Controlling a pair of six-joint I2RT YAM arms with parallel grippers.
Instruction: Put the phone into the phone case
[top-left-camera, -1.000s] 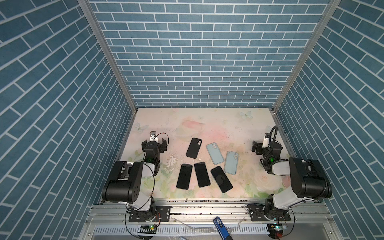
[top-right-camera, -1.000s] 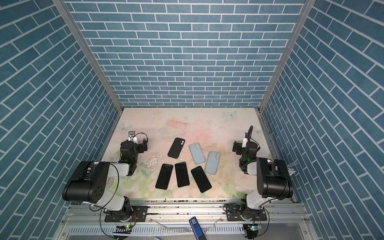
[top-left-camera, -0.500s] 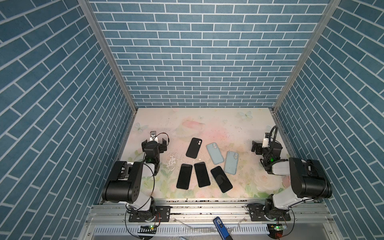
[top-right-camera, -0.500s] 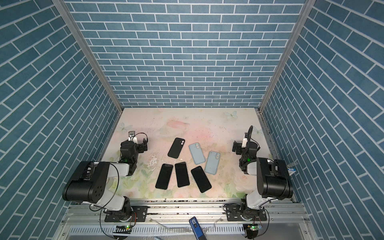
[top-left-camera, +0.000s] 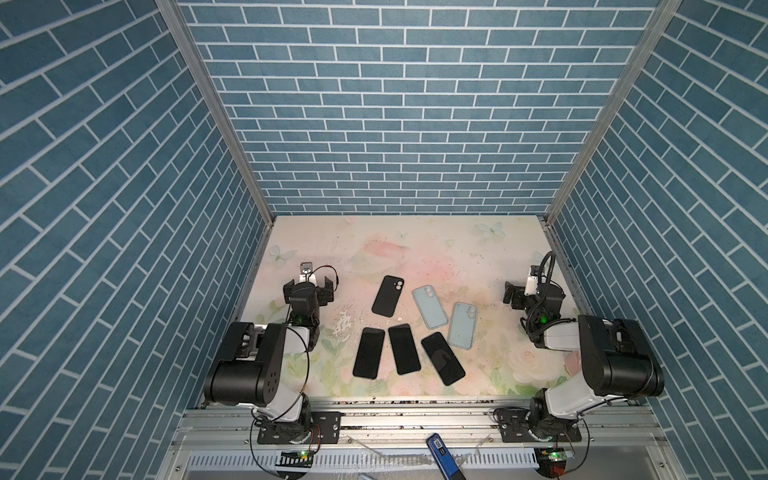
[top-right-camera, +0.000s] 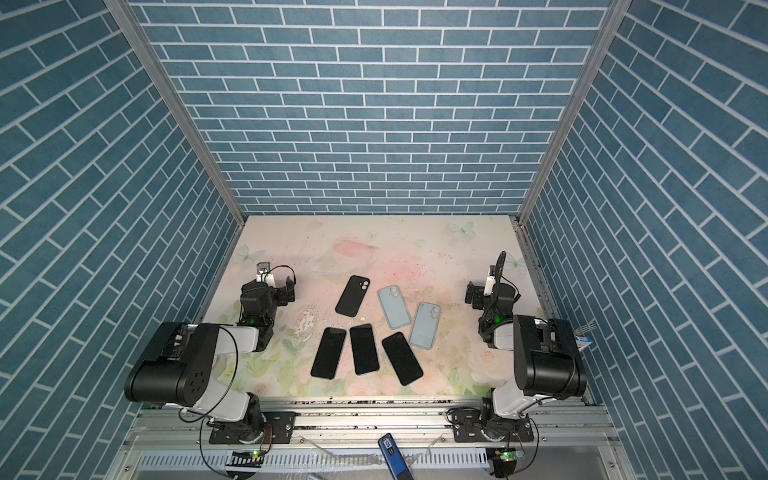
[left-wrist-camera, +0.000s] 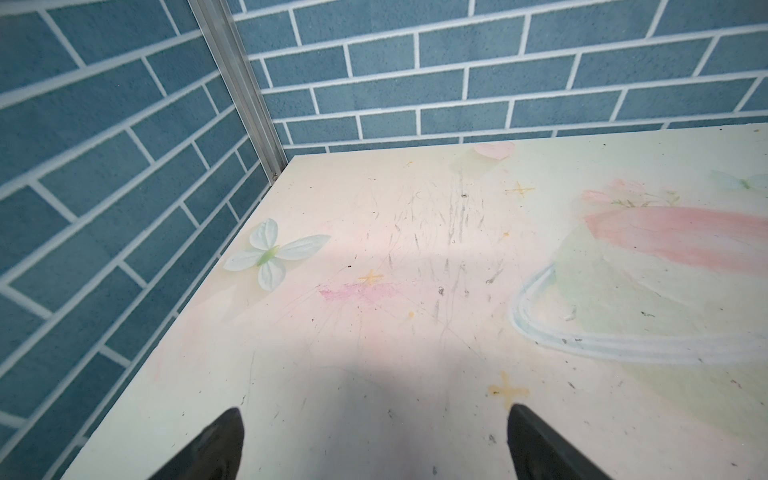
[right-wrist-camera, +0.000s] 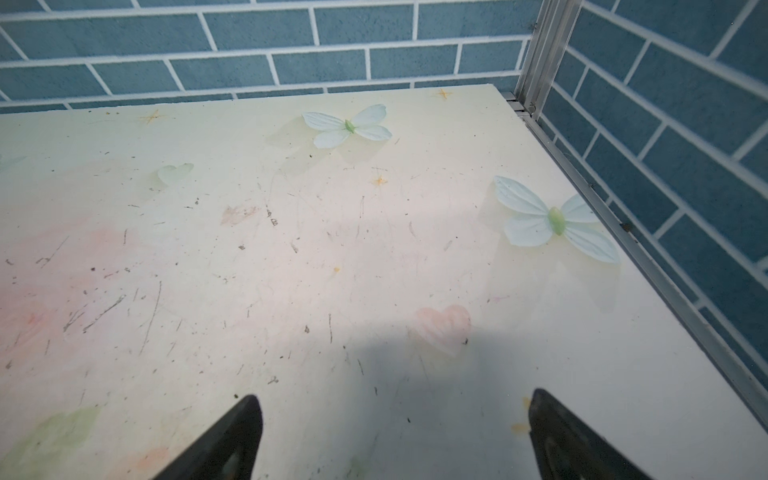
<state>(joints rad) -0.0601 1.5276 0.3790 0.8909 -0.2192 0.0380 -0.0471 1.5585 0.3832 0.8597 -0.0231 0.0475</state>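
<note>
With left pincer (left-wrist-camera: 374, 411) and right pincer (right-wrist-camera: 395, 395) both wide and empty at nine and three o'clock of the desk (top-left-camera: 415, 249), best grip the slanted phone (top-left-camera: 442, 364) at six o'clock by its long edges, the blue phone case (top-left-camera: 462, 325) lying just beside at its one o'clock.

We count six flat items on the surface (top-left-camera: 415, 249). Three are black and lie screen up: the left phone (top-left-camera: 369, 353), the middle phone (top-left-camera: 404, 349) and the right phone (top-left-camera: 443, 364). Three are phone cases lying open side up: one black case (top-left-camera: 388, 296) and two light blue, the farther blue case (top-left-camera: 429, 307) and the nearer blue case (top-left-camera: 462, 325). We also count two robot arms, the left arm (top-left-camera: 249, 365) and the right arm (top-left-camera: 615, 361).
</note>
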